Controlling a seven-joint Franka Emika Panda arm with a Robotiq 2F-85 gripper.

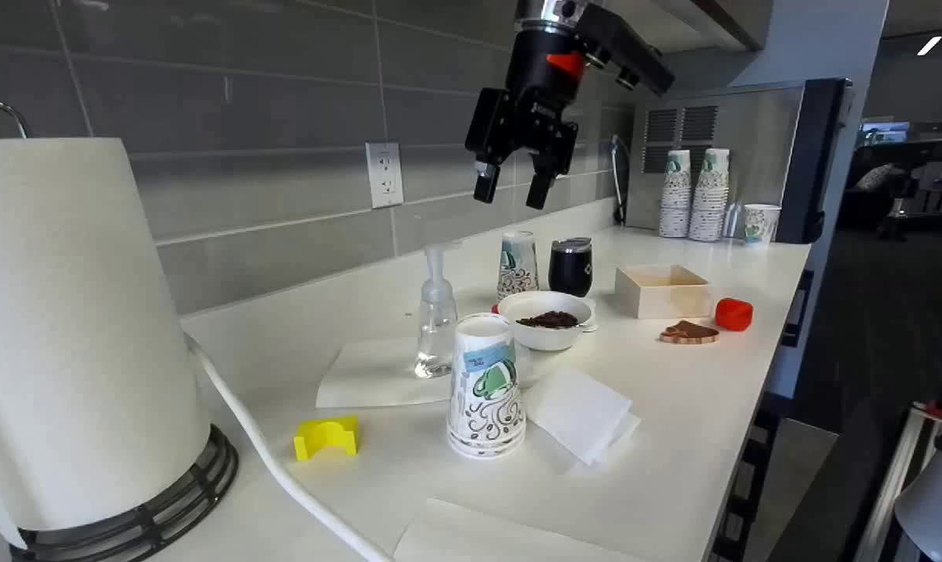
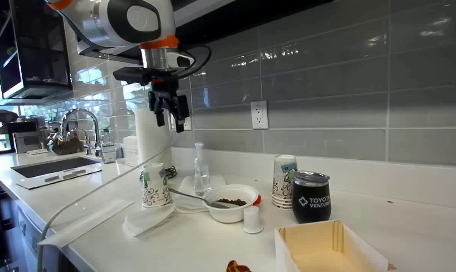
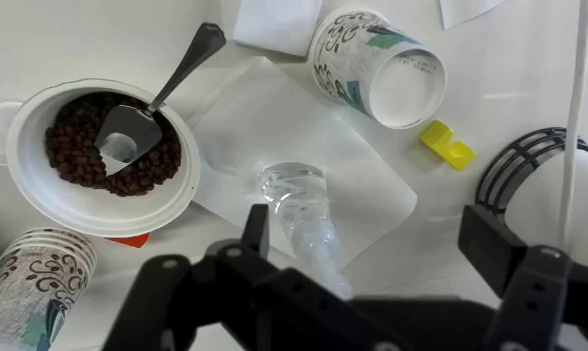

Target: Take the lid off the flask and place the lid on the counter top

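Observation:
The black flask [image 1: 570, 269] stands upright on the white counter top [image 1: 673, 421], beside a paper cup stack; it also shows in an exterior view [image 2: 311, 202] with white lettering. Its lid [image 2: 311, 176], dark and glossy over a silver rim, sits on the flask's top and also shows in an exterior view [image 1: 572, 244]. My gripper [image 1: 512, 190] is open and empty, high above the counter and apart from the flask; it also shows in an exterior view [image 2: 170, 122]. In the wrist view the spread fingers [image 3: 371, 239] hang above the clear bottle; flask and lid are out of view there.
Around lie a clear pump bottle [image 3: 298, 195], a white bowl [image 3: 104, 209] of beans with a spoon, upturned cup stacks [image 1: 486, 390], a cup stack [image 2: 284, 181] next to the flask, an open box [image 2: 326, 249], a yellow block [image 1: 326, 437], a paper roll [image 1: 72, 328] and a white cable [image 1: 275, 468].

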